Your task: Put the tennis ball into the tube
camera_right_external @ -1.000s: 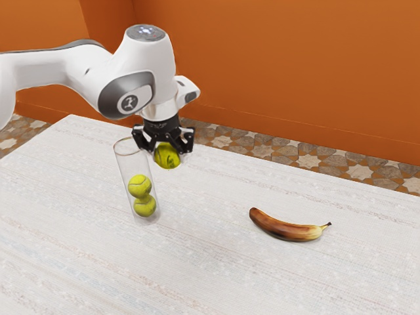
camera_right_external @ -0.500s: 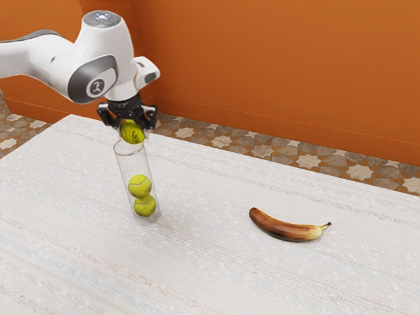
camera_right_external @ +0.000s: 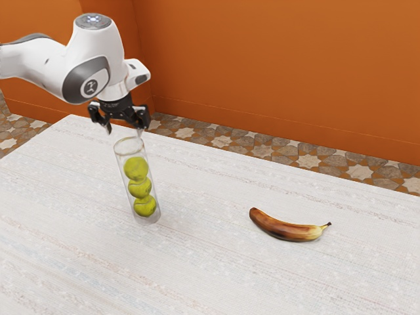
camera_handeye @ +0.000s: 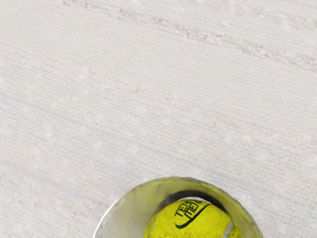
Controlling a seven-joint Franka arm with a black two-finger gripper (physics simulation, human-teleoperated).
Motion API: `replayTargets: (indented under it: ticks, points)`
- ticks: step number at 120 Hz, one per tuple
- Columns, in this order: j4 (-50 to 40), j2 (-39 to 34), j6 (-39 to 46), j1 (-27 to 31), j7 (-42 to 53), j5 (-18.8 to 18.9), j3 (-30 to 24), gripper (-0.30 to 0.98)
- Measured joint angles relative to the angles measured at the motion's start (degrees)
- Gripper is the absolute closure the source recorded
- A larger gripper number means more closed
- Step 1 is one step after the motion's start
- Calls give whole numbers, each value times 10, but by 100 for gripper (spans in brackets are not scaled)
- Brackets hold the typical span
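Gripper, one, spread apart above tube; tennis ball, formerly clamped, now released inside, atop two lower balls; task apparently met; retreat advisable

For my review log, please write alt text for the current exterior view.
Three tennis balls sit stacked inside a clear tube on a table, below an open black gripper. A banana lies apart.

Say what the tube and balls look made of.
Tube: clear and glossy, probably plastic, though glass is possible; the balls show through its wall.
Balls: likely felt, fairly matte, judging by the finely speckled yellow-green surface and pale curved seams.
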Motion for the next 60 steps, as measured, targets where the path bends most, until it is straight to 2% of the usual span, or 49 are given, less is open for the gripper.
replayTargets:
  ticks: [10, 27, 39, 60]
  points:
    - [1, -8, -6, 4, 7, -10, -4, 7]
    - [53, -23, -87, -6, 56, -92, -7, 4]
    - [121, -20, -155, -12, 97, -130, -17, 2]
    - [218, 2, -246, -46, 154, -159, -2, 1]
